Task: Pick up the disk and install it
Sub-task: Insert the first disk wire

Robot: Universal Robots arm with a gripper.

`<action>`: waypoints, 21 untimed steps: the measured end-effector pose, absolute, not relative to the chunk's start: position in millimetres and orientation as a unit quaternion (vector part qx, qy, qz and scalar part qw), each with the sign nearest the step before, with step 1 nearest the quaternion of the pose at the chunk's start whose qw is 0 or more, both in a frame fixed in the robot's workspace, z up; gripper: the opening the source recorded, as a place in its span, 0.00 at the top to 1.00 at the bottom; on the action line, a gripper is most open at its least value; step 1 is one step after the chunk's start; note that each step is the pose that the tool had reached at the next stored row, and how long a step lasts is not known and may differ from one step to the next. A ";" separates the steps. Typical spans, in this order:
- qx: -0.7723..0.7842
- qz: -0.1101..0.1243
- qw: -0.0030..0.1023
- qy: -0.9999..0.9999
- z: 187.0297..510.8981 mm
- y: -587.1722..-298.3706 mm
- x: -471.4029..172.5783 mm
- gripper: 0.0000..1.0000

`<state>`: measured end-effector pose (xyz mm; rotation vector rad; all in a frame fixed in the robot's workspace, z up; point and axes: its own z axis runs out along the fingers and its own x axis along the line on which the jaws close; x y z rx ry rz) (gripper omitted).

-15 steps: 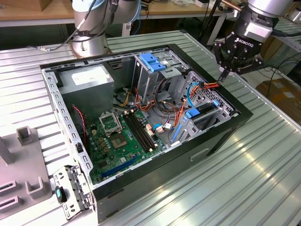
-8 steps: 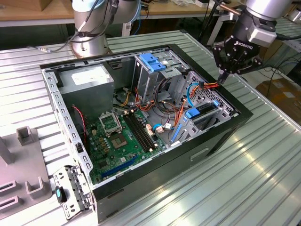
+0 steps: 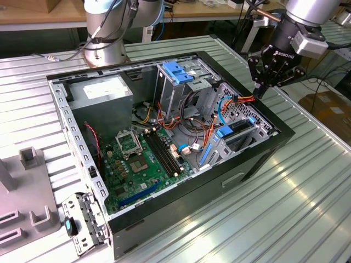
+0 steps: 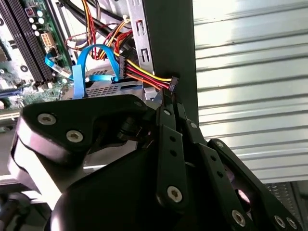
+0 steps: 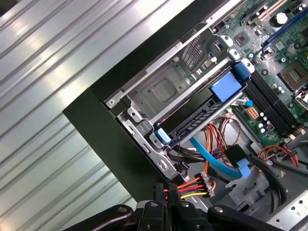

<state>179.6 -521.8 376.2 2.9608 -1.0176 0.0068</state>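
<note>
Ribbed silver metal forms the desk (image 3: 307, 186). At the exterior view's left a grey plastic fixture (image 3: 27, 189) rests on it. Just beside the fixture a perforated metal bracket (image 3: 82, 222) with a small teal tab lies against the corner of the open computer case (image 3: 181, 205).

Behind the case stands the arm's round base (image 3: 104, 46). Inside the case, a grey power supply (image 3: 101, 92) fills the far left corner. Next to it the green motherboard (image 3: 140, 164) covers the floor, with black memory slots running across it. Past that, a taller grey metal cage (image 3: 175, 82) with a blue plastic handle on top stands upright near the back wall.

Farther right, the disk (image 3: 239, 131) sits in the drive bay at the case's corner on the exterior view's right, a flat dark body with blue rails along its edges. In the first wrist view the disk (image 5: 202, 120) lies inside the bay's metal frame with a blue tab at each end; I cannot tell whether it is pushed fully home. A flat blue data cable (image 3: 219, 109) loops up near it.

At the far right the arm's wrist (image 3: 299, 33) hangs over the case's right wall. The jaws are closed together, pinching the end of a power cable (image 3: 244, 99) of red, yellow and black wires. Both wrist views show these wires running from the tips back into the case, clear of the disk.
</note>
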 end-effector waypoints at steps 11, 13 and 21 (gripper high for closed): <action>0.950 0.004 0.005 -0.313 372.1 -517.5 182.8 0.75; 0.951 0.007 0.005 -0.308 371.5 -517.5 182.7 0.75; 0.953 0.009 0.004 -0.303 369.6 -517.5 181.1 0.75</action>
